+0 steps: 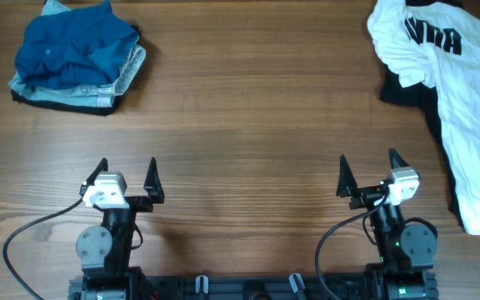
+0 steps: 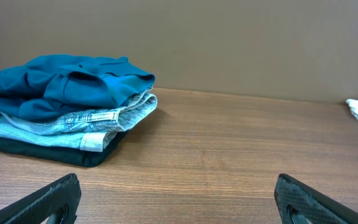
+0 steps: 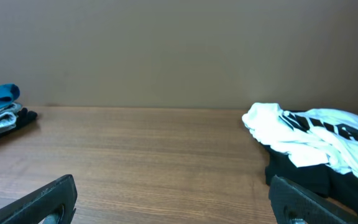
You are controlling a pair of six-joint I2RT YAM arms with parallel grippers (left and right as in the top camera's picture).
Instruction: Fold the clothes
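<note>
overhead: left gripper (image 1: 127, 167) and right gripper (image 1: 367, 162) both spread wide, empty; white lettered T-shirt (image 1: 465, 100) ahead-right of right gripper, long axis far-to-near, right arm nearer | left wrist: blue-topped pile (image 2: 67, 84) ahead-left, apart | right wrist: T-shirt over black tee (image 3: 303, 177), ahead-right, untouched

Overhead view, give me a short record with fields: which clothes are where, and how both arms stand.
far-left pile: blue garment on top, pale denim piece under it, black piece at the bottom
far-right heap: white T-shirt with black lettering, unfolded, lying over a black garment
left arm: jaws open, empty
right arm: jaws open, empty
table: brown wood
</note>
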